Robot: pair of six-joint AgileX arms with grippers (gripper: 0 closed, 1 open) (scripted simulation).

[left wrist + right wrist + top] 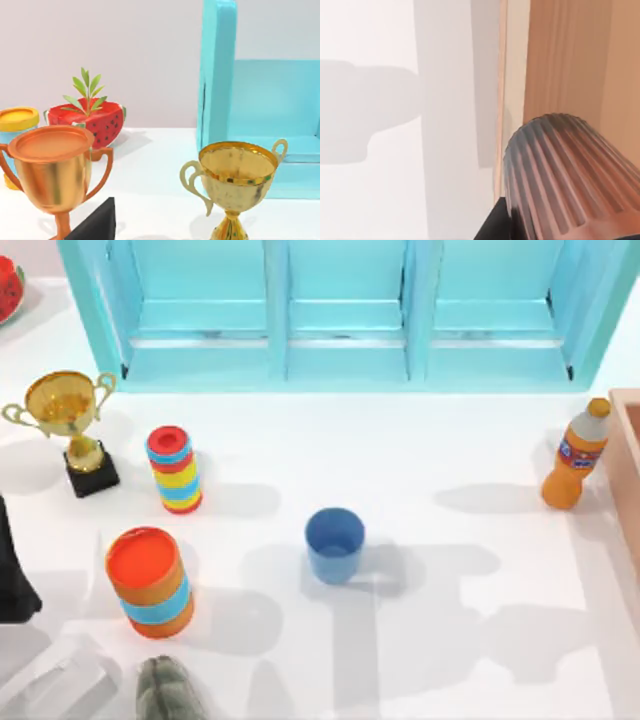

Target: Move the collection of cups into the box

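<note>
Your blue cup (334, 545) stands upright and open on the white table (450, 440), about mid-table and slightly toward the near side, with nothing touching it. The box (627, 470) is at the right edge, well apart from that cup, and only its tan wall is in view.

In your right wrist view, the brown cup (570, 175) sits very close to the camera, its ribbed side facing you. It is just beside the box wall (565, 60), with the white table on the other side. A dark part of the right gripper (492, 227) shows against the cup's lower edge. You cannot tell whether that gripper is clenched on the cup or released.

Your left arm (10, 570) is parked at the left edge, on the near side. A dark wedge of the left gripper (97, 222) shows in its wrist view, and you cannot tell its state either.

An orange bottle (575, 455) stands just left of the box. On the left are a small striped cylinder (173, 468) and, nearer, a larger striped cylinder (150, 582). A gold trophy (70, 420) stands far left, in front of the turquoise shelf (345, 310). A copper trophy (50, 170) and a watermelon planter (90, 120) also show in the left wrist view. A grey ribbed object (170, 690) lies at the near edge, and what it is can't be made out.
</note>
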